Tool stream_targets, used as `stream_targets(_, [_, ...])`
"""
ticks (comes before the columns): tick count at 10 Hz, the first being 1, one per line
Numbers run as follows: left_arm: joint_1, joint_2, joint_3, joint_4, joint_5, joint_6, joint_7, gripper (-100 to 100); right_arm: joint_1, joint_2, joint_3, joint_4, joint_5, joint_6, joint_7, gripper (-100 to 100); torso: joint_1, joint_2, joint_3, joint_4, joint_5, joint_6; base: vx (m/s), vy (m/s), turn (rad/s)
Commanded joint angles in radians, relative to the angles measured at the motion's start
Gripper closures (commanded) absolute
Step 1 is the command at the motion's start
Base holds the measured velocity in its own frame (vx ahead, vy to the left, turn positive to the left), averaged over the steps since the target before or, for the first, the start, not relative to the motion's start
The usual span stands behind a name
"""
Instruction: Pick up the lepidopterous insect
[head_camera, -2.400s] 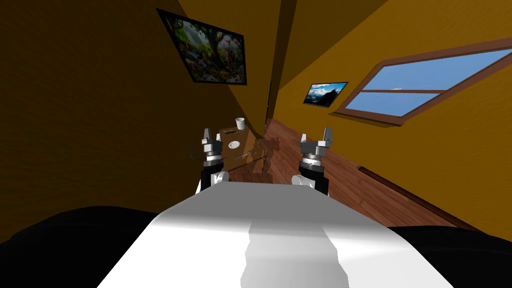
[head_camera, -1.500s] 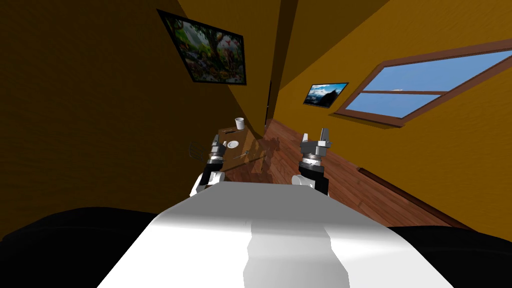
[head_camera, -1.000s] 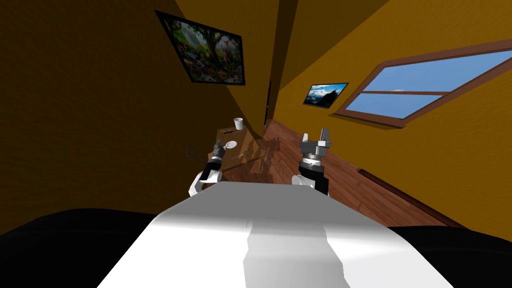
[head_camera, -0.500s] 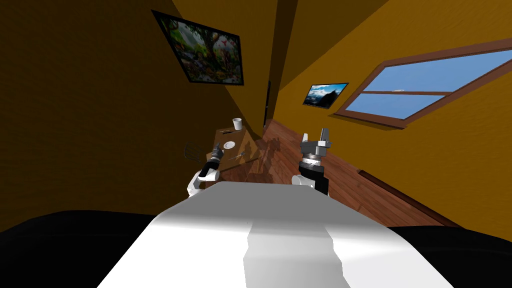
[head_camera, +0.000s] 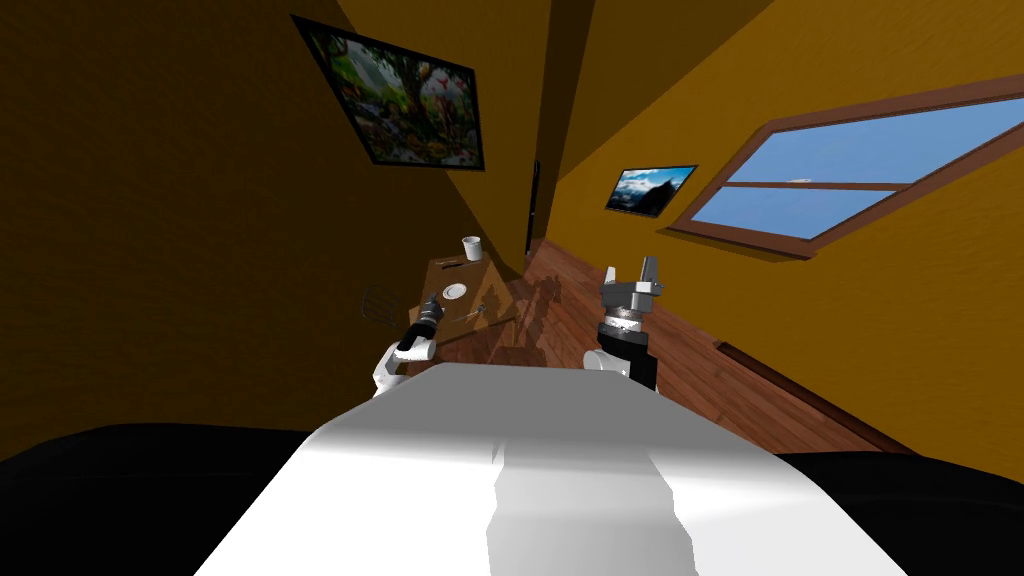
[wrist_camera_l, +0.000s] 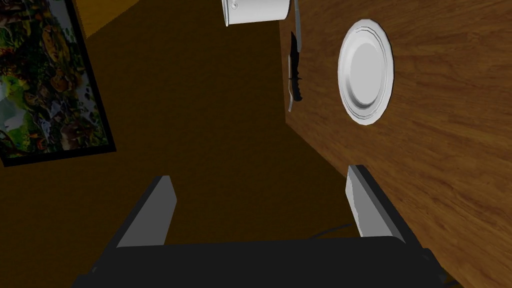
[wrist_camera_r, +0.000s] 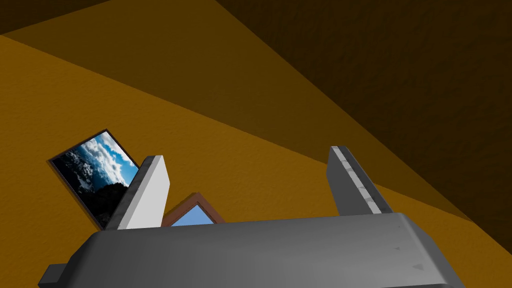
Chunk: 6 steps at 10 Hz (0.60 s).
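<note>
Fingers (wrist_camera_l: 152, 212) of the left gripper (wrist_camera_l: 260, 210) are seen spread wide at the edge of the wooden surface (wrist_camera_l: 450, 165), aimed toward the white plate (wrist_camera_l: 365, 70), dark knife (wrist_camera_l: 297, 70) and white cup (wrist_camera_l: 256, 11). A small grey thing (head_camera: 478, 312), judged to be the insect though too small to be sure, lies on the surface nearer than the plate, to the gripper's right. The wrist should be swung that way and lowered gently, fingers apart until the body is straddled. The right gripper (head_camera: 630, 275) is held raised, fingers spread.

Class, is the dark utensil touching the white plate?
Apart. The left wrist view shows a strip of wooden table between the dark utensil and the white plate.
</note>
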Motion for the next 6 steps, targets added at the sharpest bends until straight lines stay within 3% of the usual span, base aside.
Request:
stream_targets(1, [-0.021,0.009,0.008,0.041,0.005,0.018,0.005,-100,0.0,0.0,0.0,0.0,0.0,0.0,0.0,0,0.0,0.0,0.0,0.0,0.0,0.0,0.027,-0.06,0.008])
stream_targets(2, [-0.039,0.016,0.023,0.065,0.01,0.056,0.009,-100,0.0,0.0,0.0,0.0,0.0,0.0,0.0,0,0.0,0.0,0.0,0.0,0.0,0.0,0.051,-0.071,0.003])
stream_targets(3, [-0.039,0.016,0.023,0.082,0.01,0.056,0.009,-100,0.0,0.0,0.0,0.0,0.0,0.0,0.0,0,-0.001,-0.001,-0.001,0.0,0.0,0.0,0.048,-0.057,0.002])
stream_targets(5, [-0.075,0.026,0.052,0.163,0.022,0.123,0.016,-100,0.0,0.0,0.0,0.0,0.0,0.0,0.0,0,0.0,-0.002,-0.001,0.0,0.0,0.0,0.063,-0.083,0.0])
stream_targets(6, [-0.075,0.026,0.052,0.163,0.022,0.132,0.016,-100,0.0,0.0,0.0,0.0,0.0,0.0,0.0,0,-0.002,-0.002,-0.001,0.0,0.0,0.0,0.044,-0.081,0.009])
